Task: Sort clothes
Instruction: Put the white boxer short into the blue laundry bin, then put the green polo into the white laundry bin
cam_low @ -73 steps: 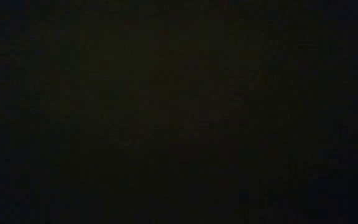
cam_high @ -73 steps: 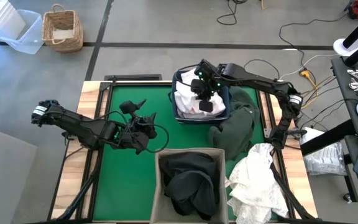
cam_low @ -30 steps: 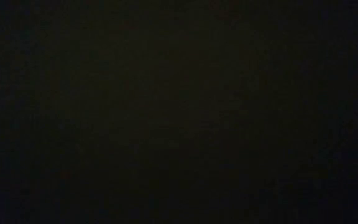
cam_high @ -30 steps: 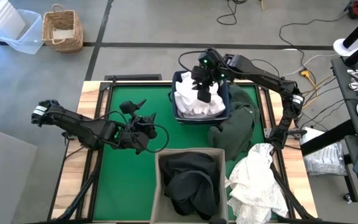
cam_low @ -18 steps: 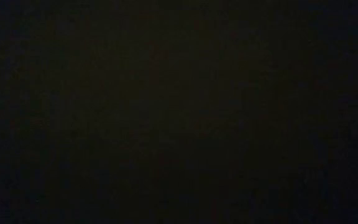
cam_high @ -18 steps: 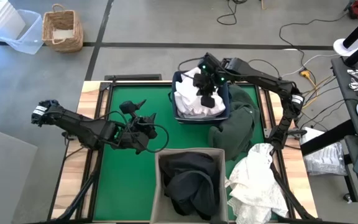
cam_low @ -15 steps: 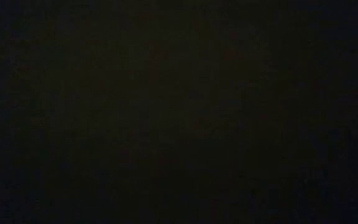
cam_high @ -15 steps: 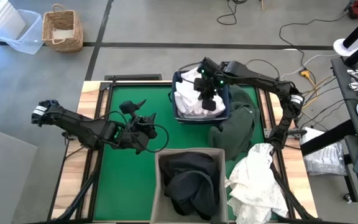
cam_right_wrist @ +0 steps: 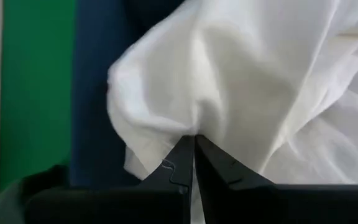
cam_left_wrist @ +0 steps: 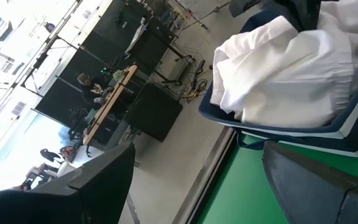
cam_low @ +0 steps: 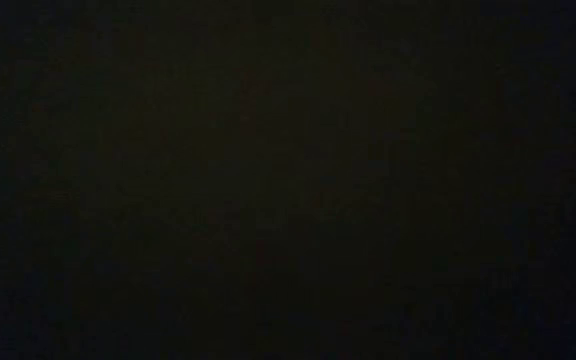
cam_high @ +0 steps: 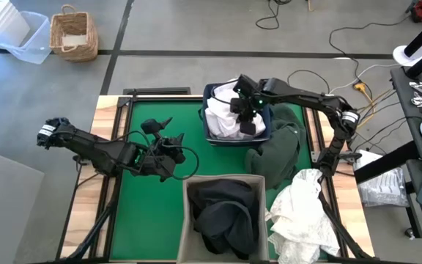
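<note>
From above, the right gripper [cam_high: 246, 117] hangs over the navy blue bin [cam_high: 266, 132] at the far middle of the green table [cam_high: 145, 205], down among the white clothes [cam_high: 222, 121] piled in that bin. A dark green garment [cam_high: 280, 147] lies heaped just beside the bin on its right, and another white garment [cam_high: 299, 216] lies crumpled near the table's right front corner. The beige bin [cam_high: 189, 220] at the front middle holds black clothes [cam_high: 222, 213]. The left gripper [cam_high: 168, 150] waits high over the table's left half, well apart from both bins.

The low view is fully dark and shows nothing.

In the left wrist view, the left gripper's fingers [cam_left_wrist: 316, 186] stand wide apart with nothing between them; beyond them the white clothes [cam_left_wrist: 284, 74] bulge over the navy bin's rim [cam_left_wrist: 291, 134].

In the right wrist view, the right gripper [cam_right_wrist: 194, 158] has its fingers pressed together, pinching a fold of the white fabric [cam_right_wrist: 241, 81], which puckers where the tips meet.
</note>
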